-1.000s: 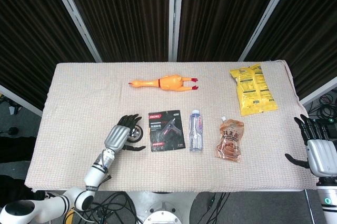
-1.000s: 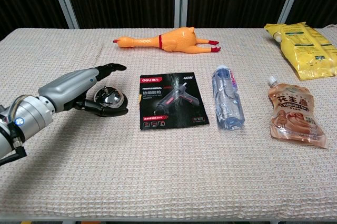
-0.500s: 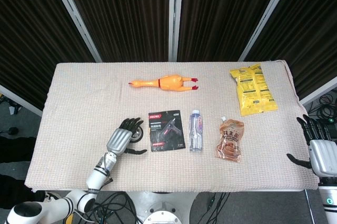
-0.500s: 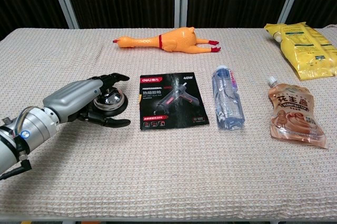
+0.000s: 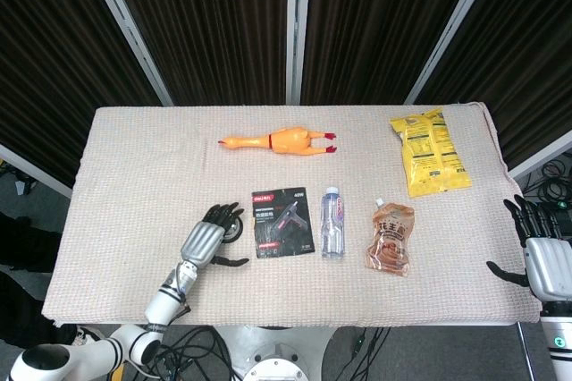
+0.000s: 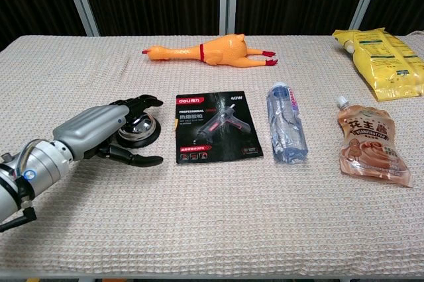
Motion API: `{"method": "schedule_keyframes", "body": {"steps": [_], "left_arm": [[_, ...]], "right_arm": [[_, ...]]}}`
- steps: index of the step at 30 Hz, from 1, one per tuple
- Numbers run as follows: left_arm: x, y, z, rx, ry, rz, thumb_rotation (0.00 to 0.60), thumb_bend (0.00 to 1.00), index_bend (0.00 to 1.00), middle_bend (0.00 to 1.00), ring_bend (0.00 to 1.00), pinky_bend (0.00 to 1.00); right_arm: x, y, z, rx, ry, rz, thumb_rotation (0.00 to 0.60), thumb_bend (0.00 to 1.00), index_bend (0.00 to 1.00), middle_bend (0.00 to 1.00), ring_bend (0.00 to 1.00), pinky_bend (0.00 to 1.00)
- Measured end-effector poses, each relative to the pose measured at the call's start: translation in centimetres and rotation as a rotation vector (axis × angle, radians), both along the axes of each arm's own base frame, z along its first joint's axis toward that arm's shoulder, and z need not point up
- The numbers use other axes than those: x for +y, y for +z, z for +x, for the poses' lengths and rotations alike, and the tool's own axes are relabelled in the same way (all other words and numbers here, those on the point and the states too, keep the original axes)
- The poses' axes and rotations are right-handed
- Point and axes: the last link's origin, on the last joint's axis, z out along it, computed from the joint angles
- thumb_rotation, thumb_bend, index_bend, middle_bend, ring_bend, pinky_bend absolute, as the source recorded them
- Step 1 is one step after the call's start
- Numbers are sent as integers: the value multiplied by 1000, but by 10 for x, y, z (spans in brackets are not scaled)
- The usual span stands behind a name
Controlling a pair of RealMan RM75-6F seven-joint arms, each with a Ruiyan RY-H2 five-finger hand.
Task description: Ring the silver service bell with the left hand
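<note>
The silver service bell (image 6: 137,128) sits on the cloth-covered tabletop (image 6: 212,229), just to the left of the black glue-gun package (image 6: 216,127), which I will use as the marker for everything else. The left hand (image 6: 99,133) lies over the bell from the near-left side: its fingers (image 6: 140,104) reach across the top of the dome and the thumb (image 6: 136,159) stretches out along the cloth on the near side of the base. The fingers are spread rather than clenched, and nothing is held in them (whether the palm actually presses on the button I cannot tell from here). In the head view the same hand (image 5: 206,238) covers most of the bell (image 5: 235,230), with only its edge showing beside the package (image 5: 282,222).

Just right of the package lies a clear water bottle (image 6: 286,122), and further right a brown spouted pouch (image 6: 369,145). Beyond the package, toward the far edge, a rubber chicken (image 6: 211,50) lies on its side. A yellow snack bag (image 6: 384,60) is at the far right corner.

The right hand (image 5: 542,251) hangs off the right edge of the tabletop, well away from the package, fingers apart and empty.
</note>
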Motion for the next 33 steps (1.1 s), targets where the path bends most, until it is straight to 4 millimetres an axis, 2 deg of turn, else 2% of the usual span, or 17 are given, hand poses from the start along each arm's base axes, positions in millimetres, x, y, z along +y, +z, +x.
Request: {"method": "schedule_keyframes", "body": {"steps": [6,14,22,30,33], "left_arm": [[0,8,10,-18,-37,28,249,0,35,0,0,0],[-6,-3,3,8,-15,-14,251,0,35,0,0,0],[1,10,14,-21,-48,35,250,0,35,0,0,0],[-6,-1,3,18,-16,-24,251,0,35,0,0,0],[-4,1,6,11,-23,-11,252,0,35,0,0,0]], "right_arm": [[-1,-2,-1,-4,-4,7,600,0,0,0,0,0],[-1,-1,-2,-4,-7,4,600,0,0,0,0,0],[0,-1,-2,-9,-6,5,600,0,0,0,0,0],[-1,-1,-3,-9,-9,8,600,0,0,0,0,0],[-1,1,-2,-11,-6,2,600,0,0,0,0,0]]}}
